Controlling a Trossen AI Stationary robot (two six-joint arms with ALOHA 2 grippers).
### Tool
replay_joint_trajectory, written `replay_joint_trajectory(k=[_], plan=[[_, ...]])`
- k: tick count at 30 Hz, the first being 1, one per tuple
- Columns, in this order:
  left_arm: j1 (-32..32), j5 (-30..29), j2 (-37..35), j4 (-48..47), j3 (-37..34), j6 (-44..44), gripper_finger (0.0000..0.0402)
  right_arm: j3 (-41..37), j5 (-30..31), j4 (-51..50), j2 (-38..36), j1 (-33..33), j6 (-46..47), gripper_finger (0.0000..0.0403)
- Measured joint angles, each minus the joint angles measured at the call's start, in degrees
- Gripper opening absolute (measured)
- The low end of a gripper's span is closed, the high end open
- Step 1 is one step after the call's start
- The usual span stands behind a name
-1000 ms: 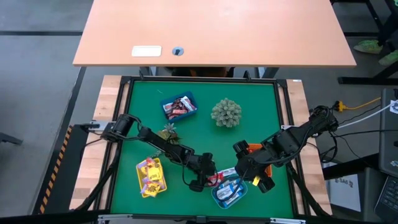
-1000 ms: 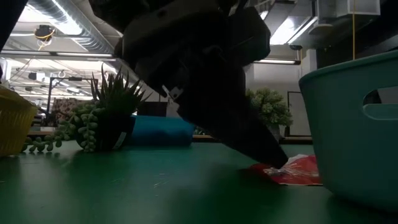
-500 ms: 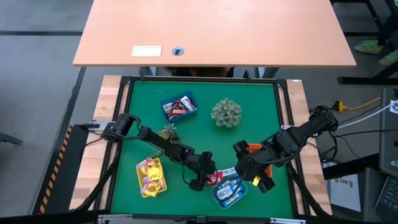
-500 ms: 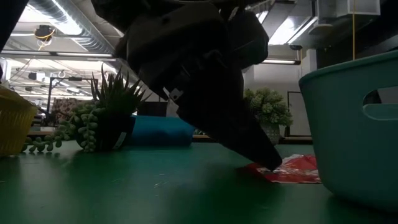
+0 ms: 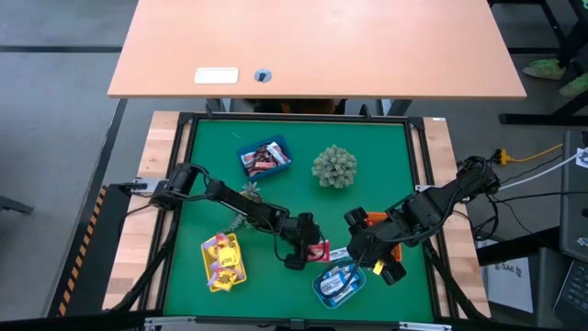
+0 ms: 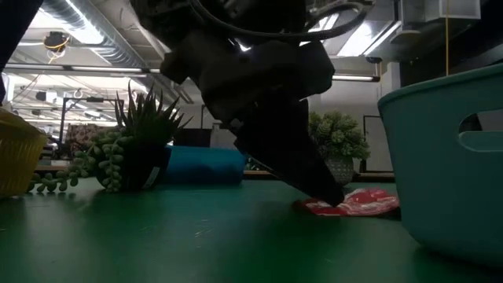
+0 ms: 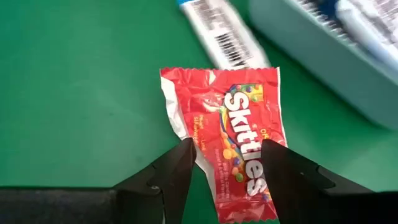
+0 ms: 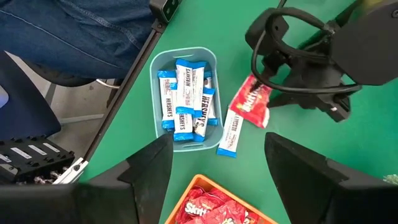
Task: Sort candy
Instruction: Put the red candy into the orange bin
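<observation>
My left gripper (image 7: 227,165) (image 5: 301,250) is down at the mat near the teal tray, open at a red candy packet (image 7: 227,124) (image 5: 318,250) (image 6: 350,203). A blue-and-white candy (image 7: 221,31) (image 8: 229,132) lies flat on the mat just beyond it. More blue-and-white candies (image 8: 186,93) fill the teal tray (image 8: 184,51) (image 5: 322,292). My right gripper (image 8: 217,152) (image 5: 372,256) hangs open above the mat between the orange tray (image 8: 202,186) and the teal tray, touching nothing. My left gripper rests open on the red candy packet across its width, one finger (image 7: 177,171) on each long edge (image 7: 200,152), near the end closest to the gripper. The fingers come slanting down from the table's left. The packet lies along the fingers, low on the green mat (image 6: 322,207).
The yellow tray (image 5: 223,260) with yellow candies sits at the near left, the blue tray (image 5: 265,156) with dark candies at the far side. Two green plants (image 5: 334,166) (image 5: 248,195) stand on the mat. A person's leg (image 8: 68,31) shows beyond the table's near edge.
My left gripper has moved toward the table's far edge, staying low. The red candy packet has slid along the mat with it, away from the teal tray and closer to the blue-and-white candy.
</observation>
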Motion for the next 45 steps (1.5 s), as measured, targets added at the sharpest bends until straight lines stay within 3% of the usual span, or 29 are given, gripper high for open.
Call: replay_joint_trajectory(k=[13, 28, 33, 39, 45], plan=[[3.8, -3.7, -0.1, -1.1, 0.0, 0.1, 0.0179, 0.0, 0.0, 0.0, 0.0, 0.0, 0.0, 0.0253], [3.4, -21.2, 0.0, -1.1, -0.1, -1.6, 0.0179, 0.0, 0.0, 0.1, 0.0, 0.0, 0.0, 0.0253], [3.4, -20.6, -0.1, -1.1, -0.1, -1.3, 0.0179, 0.0, 0.1, 0.1, 0.0, 0.0, 0.0, 0.0253], [3.3, -20.1, -0.6, 0.1, 0.6, -1.2, 0.0179, 0.0, 4.5, -1.0, 0.0, 0.0, -0.2, 0.0253], [2.9, -20.1, -0.7, -0.2, 3.3, 1.1, 0.0179, -0.1, 6.7, -7.3, 0.0, 0.0, -0.6, 0.0253]])
